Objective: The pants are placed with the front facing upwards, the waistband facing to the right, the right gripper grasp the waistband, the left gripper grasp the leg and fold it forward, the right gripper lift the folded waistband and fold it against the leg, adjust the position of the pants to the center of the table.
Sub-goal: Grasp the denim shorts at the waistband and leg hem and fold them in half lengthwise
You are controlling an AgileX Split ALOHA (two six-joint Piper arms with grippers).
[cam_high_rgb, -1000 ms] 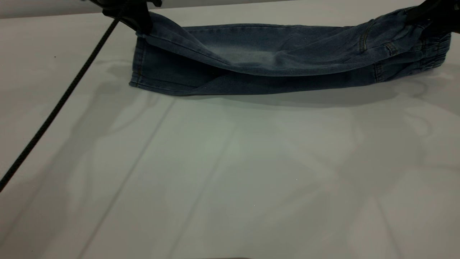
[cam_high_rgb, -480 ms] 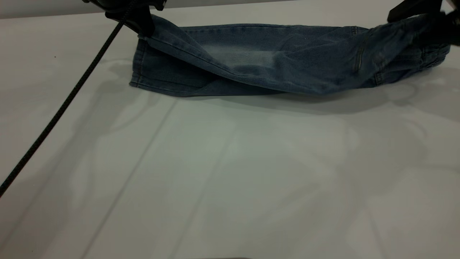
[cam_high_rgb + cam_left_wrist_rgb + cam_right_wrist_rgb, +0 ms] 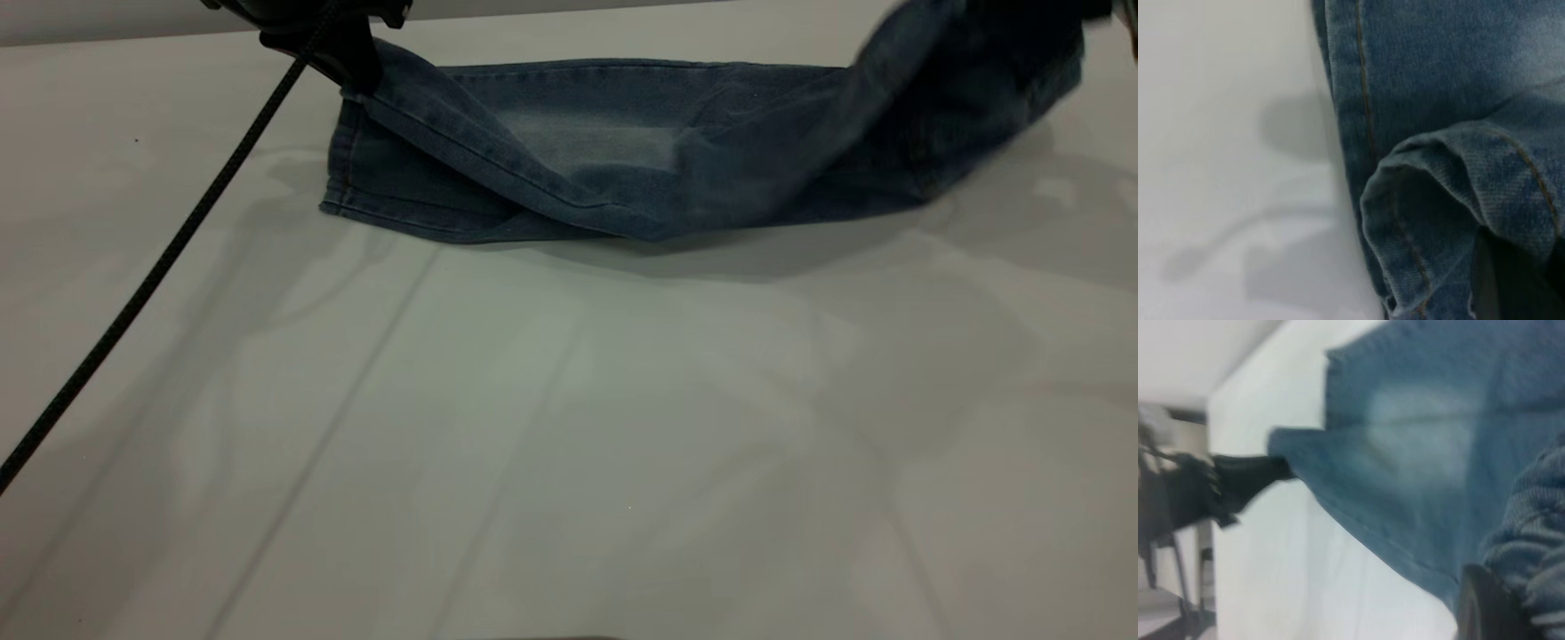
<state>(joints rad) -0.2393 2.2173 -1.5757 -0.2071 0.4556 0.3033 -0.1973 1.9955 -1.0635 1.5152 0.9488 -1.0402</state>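
Note:
The blue denim pants lie folded lengthwise across the far side of the white table. At the far left my left gripper is shut on the top layer of the leg hem, held a little above the table. One dark finger shows under the cloth. At the far right my right gripper is shut on the ruched waistband. The waistband end hangs raised off the table and reaches the upper edge of the exterior view, where the gripper itself is hidden.
The left arm's braided black cable runs slantwise over the left side of the table. The table's far edge lies just behind the pants. In the right wrist view the left gripper shows farther off.
My right gripper has risen and moved left with the waistband, pulling that end of the pants off the table. The left gripper has held the leg hem nearly still.

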